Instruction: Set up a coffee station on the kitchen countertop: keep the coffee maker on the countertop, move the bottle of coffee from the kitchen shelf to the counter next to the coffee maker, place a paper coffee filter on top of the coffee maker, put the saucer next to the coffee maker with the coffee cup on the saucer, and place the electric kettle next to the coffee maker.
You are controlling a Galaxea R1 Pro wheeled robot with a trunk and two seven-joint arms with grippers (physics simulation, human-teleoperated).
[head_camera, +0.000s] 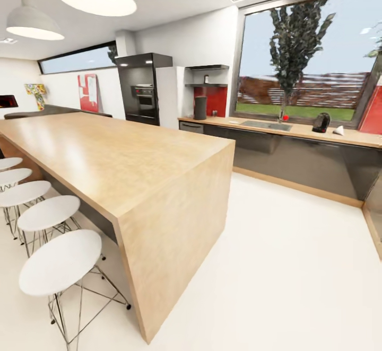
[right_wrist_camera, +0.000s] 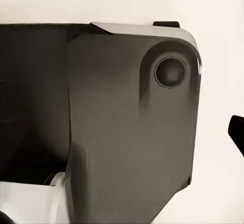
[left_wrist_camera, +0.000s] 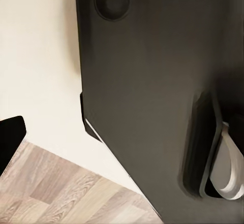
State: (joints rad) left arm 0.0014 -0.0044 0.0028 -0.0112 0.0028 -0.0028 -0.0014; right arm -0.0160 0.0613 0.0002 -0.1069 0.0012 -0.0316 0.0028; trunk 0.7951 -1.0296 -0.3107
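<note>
Across the room, the black coffee maker (head_camera: 321, 122) stands on the long wooden countertop (head_camera: 297, 130) under the window, with a small white object (head_camera: 338, 130) just to its right. A dark cylinder (head_camera: 200, 108) stands at the counter's left end, below the wall shelves (head_camera: 207, 76). A small item (head_camera: 206, 79) that I cannot identify sits on the lower shelf. In the left wrist view one dark fingertip (left_wrist_camera: 10, 140) pokes in at the picture's edge; the right wrist view has another fingertip (right_wrist_camera: 237, 132). Both hang beside the robot's dark body.
A big wooden island (head_camera: 122, 165) is close on my left, with several white stools (head_camera: 58, 269) along its near side. A sink (head_camera: 266, 125) is set in the counter. A black oven tower (head_camera: 142, 88) stands at the back. White floor (head_camera: 286, 266) stretches toward the counter.
</note>
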